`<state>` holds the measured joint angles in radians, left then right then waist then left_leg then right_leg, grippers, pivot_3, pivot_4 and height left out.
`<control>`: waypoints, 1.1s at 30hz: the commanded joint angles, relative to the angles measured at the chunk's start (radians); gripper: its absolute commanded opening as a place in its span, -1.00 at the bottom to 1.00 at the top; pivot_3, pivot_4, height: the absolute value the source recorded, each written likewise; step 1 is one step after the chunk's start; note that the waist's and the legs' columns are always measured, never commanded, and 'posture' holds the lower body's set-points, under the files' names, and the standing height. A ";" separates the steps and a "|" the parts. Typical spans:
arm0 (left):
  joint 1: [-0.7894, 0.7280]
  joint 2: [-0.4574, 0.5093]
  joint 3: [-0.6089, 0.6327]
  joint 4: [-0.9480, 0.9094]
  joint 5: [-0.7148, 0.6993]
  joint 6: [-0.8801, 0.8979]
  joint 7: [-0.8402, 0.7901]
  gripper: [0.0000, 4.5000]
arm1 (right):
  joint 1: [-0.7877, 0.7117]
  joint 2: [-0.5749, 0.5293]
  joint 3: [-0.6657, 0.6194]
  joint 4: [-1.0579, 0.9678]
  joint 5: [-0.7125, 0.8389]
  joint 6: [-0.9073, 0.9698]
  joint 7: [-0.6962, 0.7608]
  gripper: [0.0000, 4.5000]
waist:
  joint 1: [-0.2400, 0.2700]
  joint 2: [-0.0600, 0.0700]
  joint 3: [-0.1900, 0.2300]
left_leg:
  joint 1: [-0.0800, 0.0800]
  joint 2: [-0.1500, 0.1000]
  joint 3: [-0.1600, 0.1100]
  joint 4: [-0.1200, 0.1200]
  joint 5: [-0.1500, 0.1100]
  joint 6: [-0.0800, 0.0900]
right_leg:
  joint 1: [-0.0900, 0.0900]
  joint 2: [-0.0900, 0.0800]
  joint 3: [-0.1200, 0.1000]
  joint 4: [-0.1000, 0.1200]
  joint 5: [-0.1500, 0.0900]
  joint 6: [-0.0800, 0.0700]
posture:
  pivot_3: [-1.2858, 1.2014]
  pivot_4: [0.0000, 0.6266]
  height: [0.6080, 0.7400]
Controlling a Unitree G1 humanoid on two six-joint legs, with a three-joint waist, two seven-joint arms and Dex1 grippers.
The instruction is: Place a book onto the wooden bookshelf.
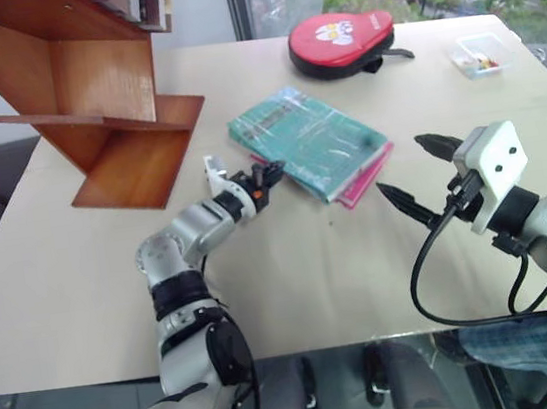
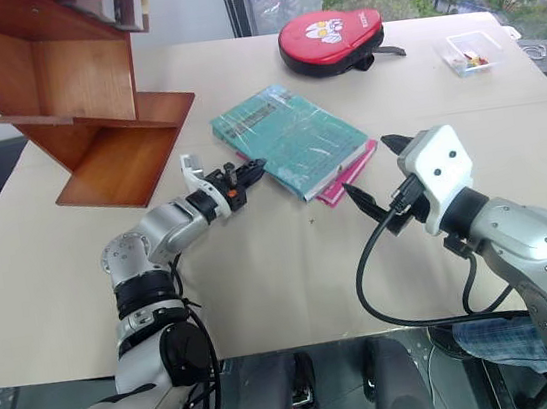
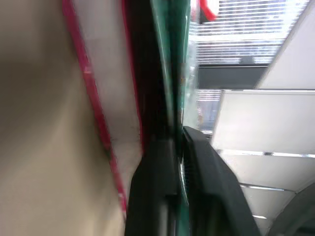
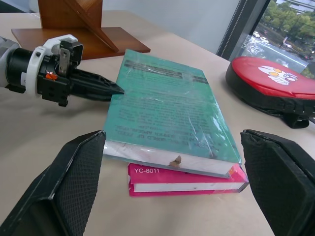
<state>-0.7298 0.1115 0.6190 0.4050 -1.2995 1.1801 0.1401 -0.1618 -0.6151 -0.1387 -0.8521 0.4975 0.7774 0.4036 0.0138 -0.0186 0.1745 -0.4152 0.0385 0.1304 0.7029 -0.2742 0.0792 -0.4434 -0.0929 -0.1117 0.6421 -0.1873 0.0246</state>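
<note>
Book (image 1: 307,139), teal-green, flat and rectangular with a glossy wrapped cover and pale page edges, was laid on the pale counter (image 1: 63,293), stacked on a smaller bright pink book (image 1: 366,180). Its long axis was run diagonally, from the corner nearest the wooden bookshelf (image 1: 103,96) toward the near right. The left end effector (image 1: 268,177) was seen pressed together on the teal book's left edge, the cover pinched between its black fingers (image 3: 157,187). The right end effector (image 1: 421,173) was held spread wide, just beside the books and clear of them. The shelf's reddish-brown slanted boards were set well left of the books.
</note>
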 commanded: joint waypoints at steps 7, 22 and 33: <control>0.013 0.053 -0.002 -0.079 -0.125 0.077 -0.020 -0.96 | -0.004 0.002 -0.015 -0.027 0.013 -0.018 -0.007 1.00 | -0.001 0.000 0.000 | 0.000 0.000 0.000 0.000 0.000 0.000 | 0.000 0.000 0.000 0.000 0.000 0.000 | 0.03 -0.52 1.00; 0.105 0.078 -0.049 -0.116 -0.207 0.075 0.031 0.69 | -0.016 -0.003 0.002 -0.002 0.013 -0.036 0.010 1.00 | 0.002 0.000 0.000 | 0.000 0.000 -0.001 0.000 0.000 0.000 | 0.001 0.000 -0.001 0.000 0.001 -0.002 | 0.03 -0.52 1.00; 0.045 0.070 -0.115 0.064 -0.068 -0.007 -0.141 0.69 | -0.014 -0.008 0.001 -0.018 0.018 -0.024 0.001 1.00 | 0.000 0.000 0.000 | 0.001 0.000 0.000 0.001 0.000 0.000 | 0.001 0.000 -0.001 0.000 0.001 -0.001 | 0.03 -0.52 1.00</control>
<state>-0.6703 0.1764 0.5110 0.4479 -1.3863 1.1850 0.0389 -0.1655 -0.6158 -0.1251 -0.8393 0.5144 0.7600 0.4102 0.0136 -0.0188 0.1741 -0.4141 0.0382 0.1301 0.7035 -0.2741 0.0791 -0.4419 -0.0927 -0.1123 0.6423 -0.1866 0.0234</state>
